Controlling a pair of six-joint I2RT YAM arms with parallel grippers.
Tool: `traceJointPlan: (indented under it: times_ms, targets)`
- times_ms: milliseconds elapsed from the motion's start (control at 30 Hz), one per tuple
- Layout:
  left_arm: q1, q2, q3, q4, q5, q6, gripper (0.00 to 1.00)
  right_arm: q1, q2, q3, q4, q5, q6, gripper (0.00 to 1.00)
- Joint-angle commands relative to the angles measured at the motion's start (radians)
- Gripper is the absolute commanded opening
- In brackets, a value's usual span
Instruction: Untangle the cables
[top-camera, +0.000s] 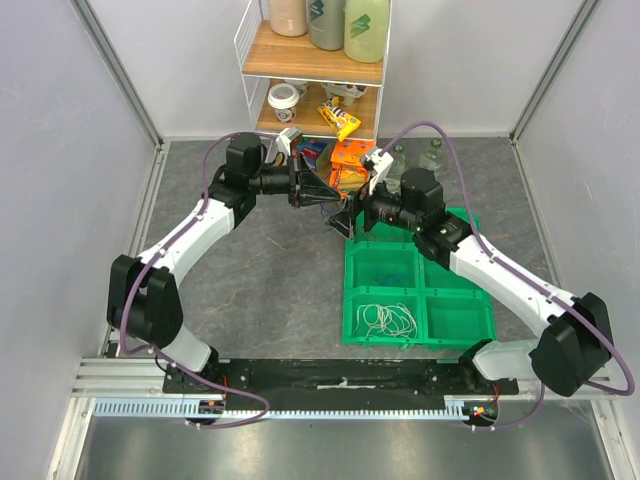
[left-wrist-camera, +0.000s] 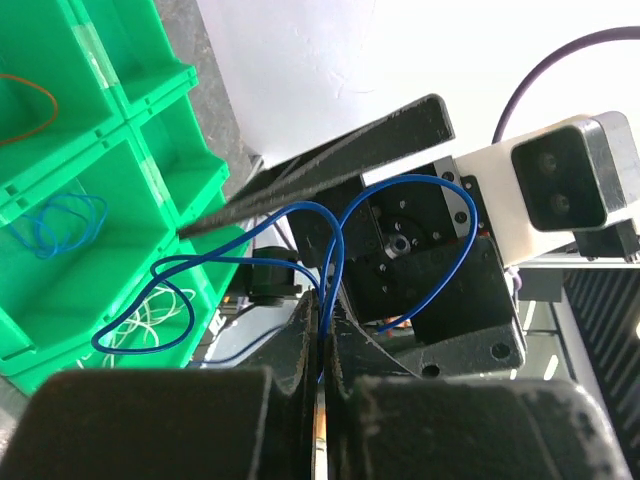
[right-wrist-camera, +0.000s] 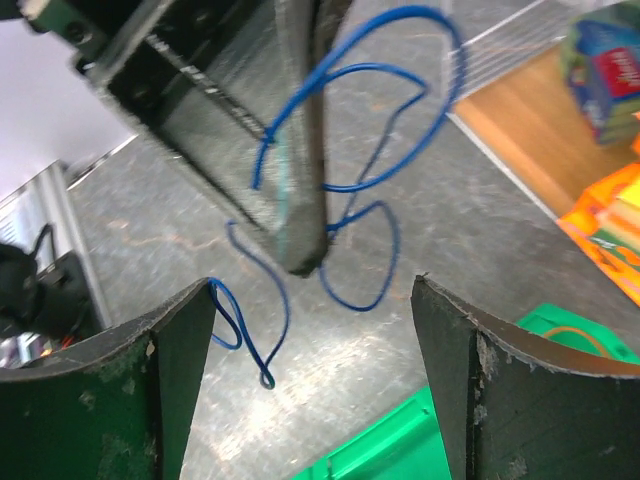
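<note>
A thin blue cable (left-wrist-camera: 300, 215) hangs in loose loops above the table, and my left gripper (left-wrist-camera: 327, 312) is shut on it. From the right wrist the same blue cable (right-wrist-camera: 355, 180) dangles off the left gripper's fingers (right-wrist-camera: 300, 150). My right gripper (right-wrist-camera: 312, 283) is open just below, and one strand brushes the tip of its left finger (right-wrist-camera: 170, 360). Seen from above, the left gripper (top-camera: 322, 196) and right gripper (top-camera: 342, 218) meet at the far left corner of the green tray (top-camera: 347, 300). The tray holds a white cable (top-camera: 388, 318), a blue coil (left-wrist-camera: 65, 222) and an orange cable (left-wrist-camera: 30, 105).
A wire shelf (top-camera: 315, 60) with bottles and snack packets stands at the back. An orange packet (top-camera: 350, 160) lies on the shelf's lowest board just behind the grippers. Grey walls close the table on the left and right.
</note>
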Motion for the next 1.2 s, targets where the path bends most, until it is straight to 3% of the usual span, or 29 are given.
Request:
traceJointPlan:
  times_ms: [0, 133, 333, 633, 900, 1100, 1167]
  targets:
    - [0.002, 0.022, 0.046, 0.069, 0.070, -0.108, 0.02, 0.000, -0.040, -0.020, 0.089, 0.194, -0.017, 0.86]
    - [0.000, 0.042, 0.048, 0.133, 0.099, -0.194, 0.02, 0.012, -0.020, -0.021, 0.132, 0.202, 0.005, 0.85]
    - [-0.006, 0.074, -0.009, 0.460, 0.137, -0.456, 0.02, 0.047, 0.006, -0.012, 0.143, 0.233, -0.007, 0.85]
    - [-0.019, 0.079, -0.014, 0.488, 0.137, -0.512, 0.02, 0.047, 0.016, -0.026, 0.152, 0.313, -0.034, 0.81]
    - [-0.033, 0.088, -0.013, 0.485, 0.137, -0.516, 0.02, 0.049, 0.006, -0.031, 0.163, 0.273, -0.017, 0.48]
    - [-0.032, 0.076, -0.032, 0.485, 0.122, -0.492, 0.04, 0.049, -0.015, -0.025, 0.152, 0.253, -0.015, 0.04]
    - [-0.027, 0.068, -0.030, 0.460, 0.116, -0.464, 0.09, 0.049, -0.023, -0.029, 0.141, 0.260, -0.015, 0.00]
